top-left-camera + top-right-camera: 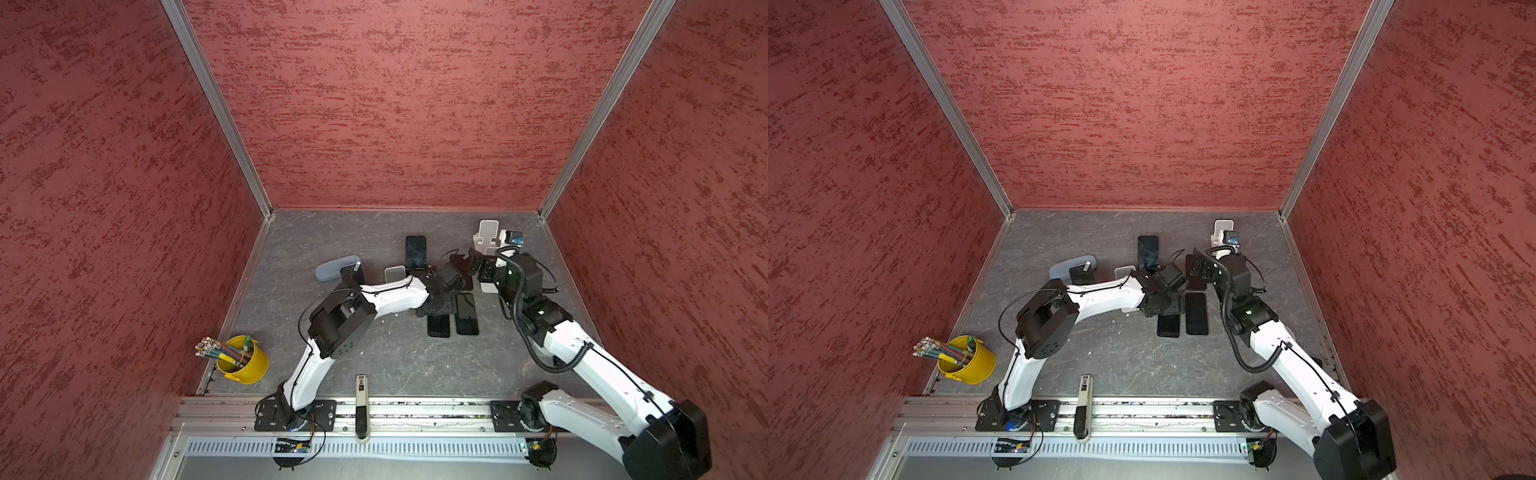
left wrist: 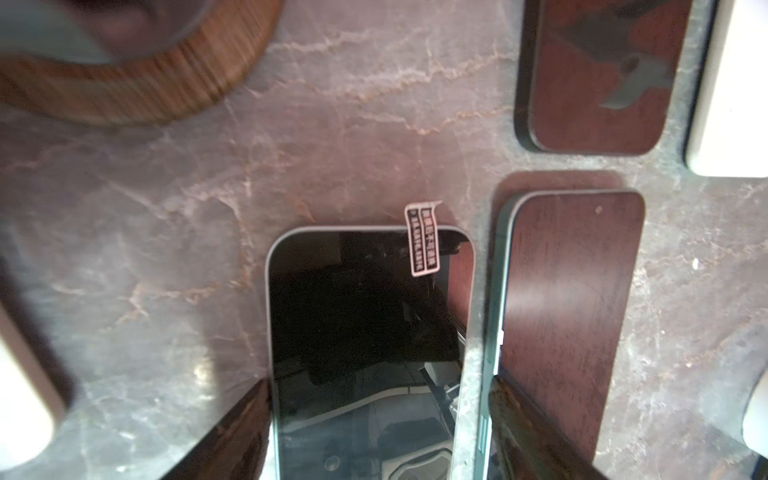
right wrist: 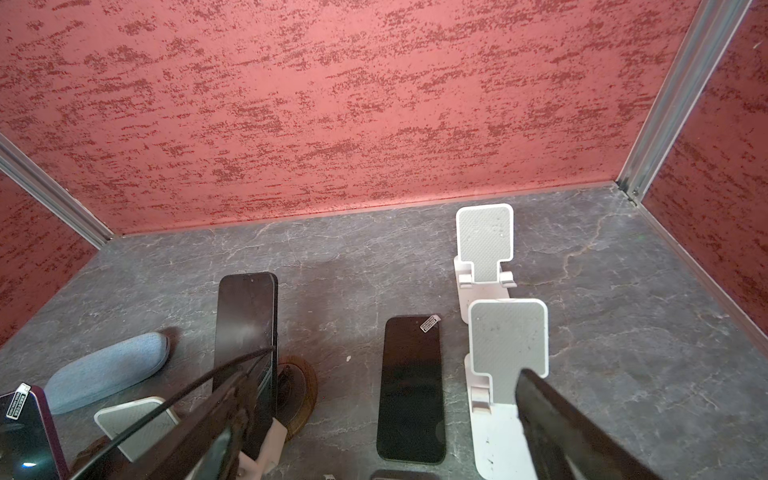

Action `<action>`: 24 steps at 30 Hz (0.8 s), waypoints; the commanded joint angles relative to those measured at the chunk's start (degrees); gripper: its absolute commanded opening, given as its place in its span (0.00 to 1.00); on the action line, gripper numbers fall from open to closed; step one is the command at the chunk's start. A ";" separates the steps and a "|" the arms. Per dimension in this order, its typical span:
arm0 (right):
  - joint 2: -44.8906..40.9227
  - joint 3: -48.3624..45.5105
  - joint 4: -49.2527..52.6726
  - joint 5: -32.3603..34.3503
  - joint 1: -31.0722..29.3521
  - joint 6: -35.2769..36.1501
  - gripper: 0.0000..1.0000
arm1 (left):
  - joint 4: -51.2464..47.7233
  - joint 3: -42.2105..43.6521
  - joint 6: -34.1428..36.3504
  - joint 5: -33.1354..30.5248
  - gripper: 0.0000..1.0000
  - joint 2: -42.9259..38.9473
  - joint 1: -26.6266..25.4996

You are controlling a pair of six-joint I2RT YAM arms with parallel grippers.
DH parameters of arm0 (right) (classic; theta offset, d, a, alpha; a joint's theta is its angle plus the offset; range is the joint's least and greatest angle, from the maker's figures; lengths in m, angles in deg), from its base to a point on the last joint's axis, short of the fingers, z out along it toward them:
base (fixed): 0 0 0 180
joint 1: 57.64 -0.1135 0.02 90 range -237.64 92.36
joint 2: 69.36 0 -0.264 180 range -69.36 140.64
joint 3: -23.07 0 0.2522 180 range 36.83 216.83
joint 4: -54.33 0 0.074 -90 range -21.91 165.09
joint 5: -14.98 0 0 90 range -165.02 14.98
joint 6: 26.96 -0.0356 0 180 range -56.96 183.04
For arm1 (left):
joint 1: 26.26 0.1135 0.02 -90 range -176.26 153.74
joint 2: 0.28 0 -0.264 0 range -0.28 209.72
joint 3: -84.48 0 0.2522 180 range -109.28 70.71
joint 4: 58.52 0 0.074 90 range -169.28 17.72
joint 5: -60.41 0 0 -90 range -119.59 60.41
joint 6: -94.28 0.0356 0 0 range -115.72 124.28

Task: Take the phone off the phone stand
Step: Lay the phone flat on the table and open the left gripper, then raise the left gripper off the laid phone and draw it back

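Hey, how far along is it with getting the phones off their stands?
Done: three phones lie flat on the table, and two white stands are empty. In hand: the left gripper, fingers parted, straddles the front phone. Still to do: one phone stands upright at the round wooden stand, and a purple-edged phone by the grey case looks propped up. The right gripper is open and empty.

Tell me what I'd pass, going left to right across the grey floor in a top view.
In order: yellow bucket of pencils → blue-grey case → upright dark phone → flat phone → second flat phone → white phone stand.
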 commanded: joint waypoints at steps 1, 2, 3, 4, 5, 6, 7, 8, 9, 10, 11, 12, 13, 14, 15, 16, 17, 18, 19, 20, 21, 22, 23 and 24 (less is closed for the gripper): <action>0.55 -0.39 -1.92 -0.52 -0.40 -0.94 0.99 | 0.30 1.68 0.08 0.43 0.81 -1.20 -0.30; 0.77 -0.34 -1.81 -0.60 -0.38 -0.95 0.99 | 0.30 1.89 0.15 0.07 0.81 -1.53 -0.16; 0.91 -0.15 -1.73 -0.69 -0.29 -1.02 0.99 | 0.30 2.15 0.17 -0.14 0.81 -1.81 -0.13; 1.15 -0.04 -1.58 -0.83 -0.40 -1.07 0.99 | 0.14 2.29 0.33 -0.32 0.81 -2.11 0.05; 1.26 -0.03 -1.48 -0.95 -0.31 -1.08 0.99 | -0.16 2.38 0.47 -0.75 0.82 -2.41 0.19; 1.48 0.10 -1.48 -1.00 -0.37 -1.11 0.99 | -0.44 2.43 0.67 -1.24 0.82 -2.72 0.31; 1.66 0.21 -1.31 -1.09 -0.29 -1.23 0.99 | -0.65 2.60 0.93 -1.80 0.82 -3.15 0.40; 1.78 0.45 -1.21 -1.13 -0.37 -1.21 0.99 | -0.88 2.80 1.19 -2.45 0.82 -3.69 0.49; 1.87 0.54 -1.14 -1.22 -0.35 -1.39 0.99 | -1.05 2.99 1.35 -3.14 0.82 -4.28 0.61; 1.93 0.69 -1.08 -1.31 -0.40 -1.38 0.99 | -1.23 3.20 1.71 -3.87 0.82 -4.92 0.72; 1.96 0.84 -0.93 -1.31 -0.29 -1.46 0.99 | -1.44 3.40 2.09 -4.58 0.82 -5.59 0.76; 2.06 1.00 -0.80 -1.31 -0.37 -1.42 0.99 | -1.54 3.56 2.48 -5.25 0.82 -6.21 0.84; 2.12 1.15 -0.64 -1.31 -0.36 -1.47 0.99 | -1.48 3.89 3.07 -6.09 0.82 -7.06 0.80; 2.15 1.27 -0.57 -1.40 -0.36 -1.52 0.99 | -1.22 4.35 3.52 -6.86 0.82 -7.90 0.80; 2.23 1.46 -0.43 -1.44 -0.36 -1.62 0.99 | -0.67 5.12 4.02 -7.65 0.82 -9.00 0.71; 2.36 1.53 -0.16 -1.55 -0.37 -1.73 0.99 | 0.19 6.01 4.56 -8.45 0.83 -10.24 0.75; 2.49 1.73 -0.13 -1.65 -0.39 -1.82 0.99 | 0.87 7.06 4.92 -9.14 0.83 -11.40 0.62; 2.74 1.88 0.03 -1.79 -0.36 -1.91 0.99 | 1.72 8.19 5.45 -10.01 0.83 -12.79 0.42; 3.00 2.07 0.13 -2.00 -0.36 -2.17 0.99 | 2.29 9.24 5.92 -11.22 0.83 -14.18 0.25; 3.23 2.27 0.27 -2.18 -0.36 -2.25 0.99 | 2.33 9.95 6.11 -12.28 0.83 -15.27 0.15; 3.56 2.55 0.45 -2.48 -0.41 -2.41 0.99 | 2.12 10.65 6.34 -13.11 0.83 -16.46 0.14; 4.09 2.87 0.57 -2.82 -0.41 -2.61 0.99 | 1.69 11.27 6.53 -14.15 0.83 -17.50 0.19; 4.55 3.16 0.65 -3.17 -0.32 -2.79 0.99 | 1.47 11.94 6.87 -15.08 0.84 -18.45 0.14; 5.29 3.55 0.75 -3.60 -0.38 -2.96 0.99 | 1.53 12.91 7.27 -15.96 0.84 -19.53 0.14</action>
